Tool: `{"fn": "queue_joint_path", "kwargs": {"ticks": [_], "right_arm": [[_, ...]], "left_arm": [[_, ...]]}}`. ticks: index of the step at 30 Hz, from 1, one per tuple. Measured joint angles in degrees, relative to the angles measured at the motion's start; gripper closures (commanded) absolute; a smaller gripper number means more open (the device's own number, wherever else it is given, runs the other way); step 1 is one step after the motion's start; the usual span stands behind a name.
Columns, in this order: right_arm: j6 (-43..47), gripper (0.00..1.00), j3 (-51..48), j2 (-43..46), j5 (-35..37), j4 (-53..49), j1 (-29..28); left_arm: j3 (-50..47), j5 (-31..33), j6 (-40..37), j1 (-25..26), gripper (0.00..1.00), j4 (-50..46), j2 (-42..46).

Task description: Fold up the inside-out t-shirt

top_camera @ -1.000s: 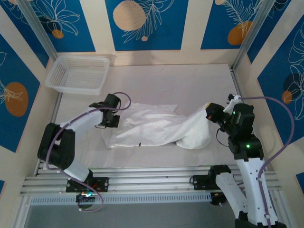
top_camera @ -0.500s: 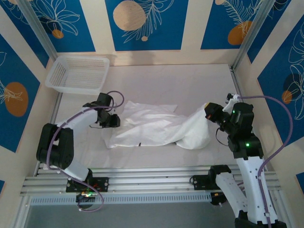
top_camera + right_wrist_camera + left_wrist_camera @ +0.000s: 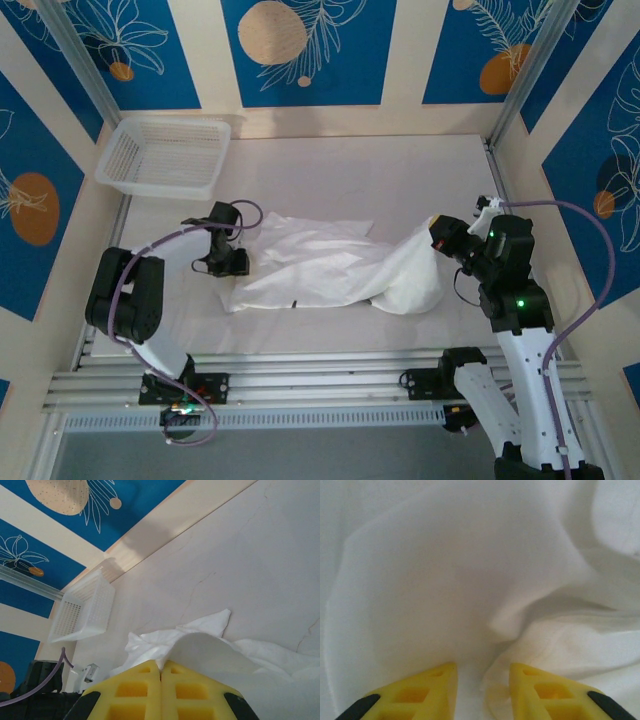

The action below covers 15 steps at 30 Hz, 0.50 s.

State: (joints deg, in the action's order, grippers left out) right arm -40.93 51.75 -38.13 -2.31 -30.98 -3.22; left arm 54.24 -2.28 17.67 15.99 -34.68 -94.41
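On pale tabletop point(image 3: 400, 165), right end effector point(image 3: 161, 664) pinches wrinkled soft t-shirt point(image 3: 320, 268); left end effector point(image 3: 483, 668) stands parted.

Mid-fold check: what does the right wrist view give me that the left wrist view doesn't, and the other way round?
Right wrist view: the right gripper shut on a raised edge of the t-shirt, with the mesh basket and bare table beyond. Left wrist view: the left gripper open, jaws apart over wrinkled cloth, nothing visibly pinched. Both: the white t-shirt.
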Motion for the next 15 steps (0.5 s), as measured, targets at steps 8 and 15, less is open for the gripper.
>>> {"fn": "queue_joint_path", "kwargs": {"ticks": [8,15], "right_arm": [[-0.02,1.00,0.00,-0.61,-0.74,0.11,0.00],[-0.61,1.00,0.09,-0.74,-0.72,0.15,0.00]], "left_arm": [[-1.66,-3.78,0.28,-0.02,0.96,1.31,0.00],[-2.29,-10.29,2.34,-0.37,1.00,3.26,3.67]]}}
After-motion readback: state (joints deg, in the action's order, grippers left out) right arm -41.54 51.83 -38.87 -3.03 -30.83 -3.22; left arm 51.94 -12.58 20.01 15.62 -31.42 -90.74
